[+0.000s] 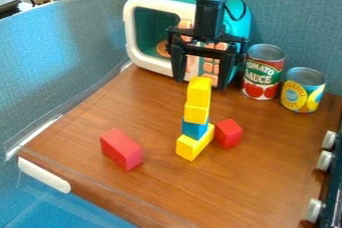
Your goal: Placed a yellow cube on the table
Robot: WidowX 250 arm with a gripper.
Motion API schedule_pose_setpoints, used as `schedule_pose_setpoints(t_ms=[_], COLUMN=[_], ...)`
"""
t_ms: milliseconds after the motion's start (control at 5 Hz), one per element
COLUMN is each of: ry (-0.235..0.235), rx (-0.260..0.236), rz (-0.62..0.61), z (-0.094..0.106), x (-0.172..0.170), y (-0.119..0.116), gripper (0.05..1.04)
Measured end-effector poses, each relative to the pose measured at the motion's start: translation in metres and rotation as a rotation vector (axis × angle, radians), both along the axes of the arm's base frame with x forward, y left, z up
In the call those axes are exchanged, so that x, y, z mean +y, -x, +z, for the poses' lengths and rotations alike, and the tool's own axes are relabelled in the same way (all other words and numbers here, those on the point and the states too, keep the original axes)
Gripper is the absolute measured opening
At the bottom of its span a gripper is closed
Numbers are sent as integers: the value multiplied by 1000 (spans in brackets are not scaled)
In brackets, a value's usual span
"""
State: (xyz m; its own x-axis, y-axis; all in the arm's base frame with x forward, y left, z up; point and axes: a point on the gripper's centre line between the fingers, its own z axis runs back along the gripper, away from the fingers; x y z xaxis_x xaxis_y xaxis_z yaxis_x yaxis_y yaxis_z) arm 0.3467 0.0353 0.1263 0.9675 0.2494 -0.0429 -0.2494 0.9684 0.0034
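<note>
Yellow cube [199, 93] is sitting atop the block tower [195, 129], off the table [200, 192]; my claw [202, 82] is hanging by it, fingers spread; I'm guessing we're lining up the pick, the next move needing careful centring before closing.

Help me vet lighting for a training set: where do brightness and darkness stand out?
In the camera view, the left blue partition has a pale, bright patch; the black gripper is nearly a silhouette; the toy microwave's interior is dark; the top yellow block is brightly lit.
</note>
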Motion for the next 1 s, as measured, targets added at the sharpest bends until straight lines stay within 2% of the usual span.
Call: schedule_pose_setpoints(t_ms=[200,400,600,800,1000], ry=[31,41,28,17,19], rx=[-8,-13,40,46,50], rz=[20,28,45,42,41], z=[-4,-7,-25,-27,-27], x=[2,3,6,8,8], y=[0,-1,0,0,-1], gripper=[1000,1000,949,661,597])
